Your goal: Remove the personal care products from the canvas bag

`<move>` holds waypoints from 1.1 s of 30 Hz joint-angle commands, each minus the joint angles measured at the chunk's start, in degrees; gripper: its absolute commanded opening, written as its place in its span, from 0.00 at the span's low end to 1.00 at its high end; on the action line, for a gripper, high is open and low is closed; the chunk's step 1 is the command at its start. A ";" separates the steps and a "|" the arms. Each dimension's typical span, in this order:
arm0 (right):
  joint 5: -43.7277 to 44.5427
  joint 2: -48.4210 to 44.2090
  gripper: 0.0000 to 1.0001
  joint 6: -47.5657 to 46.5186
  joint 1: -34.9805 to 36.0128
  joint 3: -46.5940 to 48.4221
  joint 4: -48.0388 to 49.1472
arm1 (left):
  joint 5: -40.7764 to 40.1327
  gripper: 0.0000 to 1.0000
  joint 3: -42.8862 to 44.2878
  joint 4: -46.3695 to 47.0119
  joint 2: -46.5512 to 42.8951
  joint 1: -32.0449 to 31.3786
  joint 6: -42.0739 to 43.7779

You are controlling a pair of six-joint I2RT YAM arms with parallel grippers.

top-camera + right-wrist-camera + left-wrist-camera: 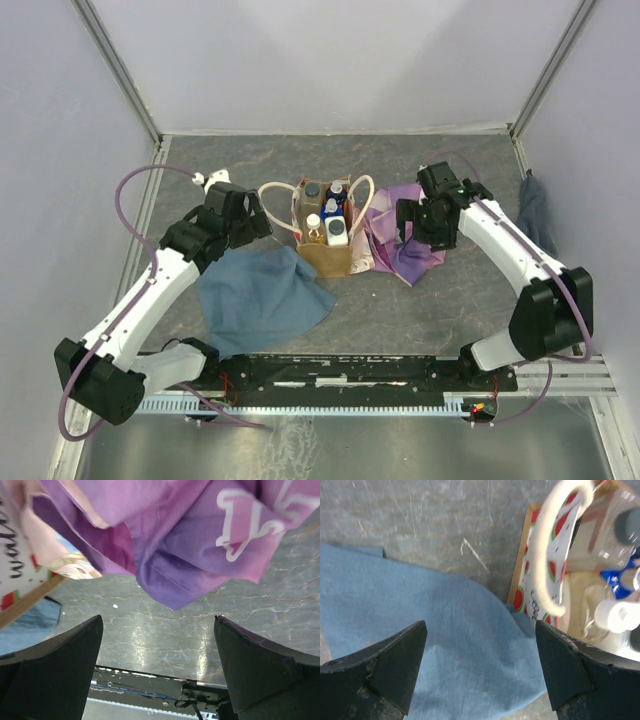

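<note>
Two arms: the left arm (140, 300) and the right arm (510, 250) reach in from the near edge of the bench (430, 310), one to each side of the bag.
Left jaws: wide apart, holding nothing. They hang over the far right corner of the blue cloth (460, 645), just left of the bag and close to its left handle (555, 555).
Right jaws: wide apart, gripping nothing. They hang over the near edge of the purple-pink cloth (190, 540), just right of the bag.
Canvas bag (330, 262): upright in the middle of the bench, a little toward the far side, mouth open to the ceiling. It is tan on the near side, and the left wrist view shows a watermelon print on its outer left face.
Handles: two cream loops, one flopped out to the left, the right handle (362, 198) flopped out to the right.
Personal care products (337, 232): all inside the bag, standing close together with their tops at about rim height. I can make out a grey cap at the far left, blue ones behind, a white bottle at the near right and an orange-bodied one beside it.
Blue cloth: spread flat near and left of the bag, its far right corner touching the bag's foot.
Purple-pink cloth: crumpled against the bag's right side.
Dark cloth (535, 212): at the far right edge by the wall, well apart from everything else.
</note>
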 commanded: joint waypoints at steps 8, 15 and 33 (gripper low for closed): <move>-2.30 17.80 1.00 3.13 1.13 3.03 7.16 | 11.97 0.85 -5.89 2.58 -4.88 0.10 -2.41; 1.03 26.69 1.00 4.32 1.66 8.37 7.64 | 11.70 0.81 -8.43 1.46 -7.32 0.03 -2.45; 2.34 70.83 1.00 11.84 -16.42 76.27 1.62 | 13.33 0.83 0.04 -1.99 -5.09 0.23 -2.27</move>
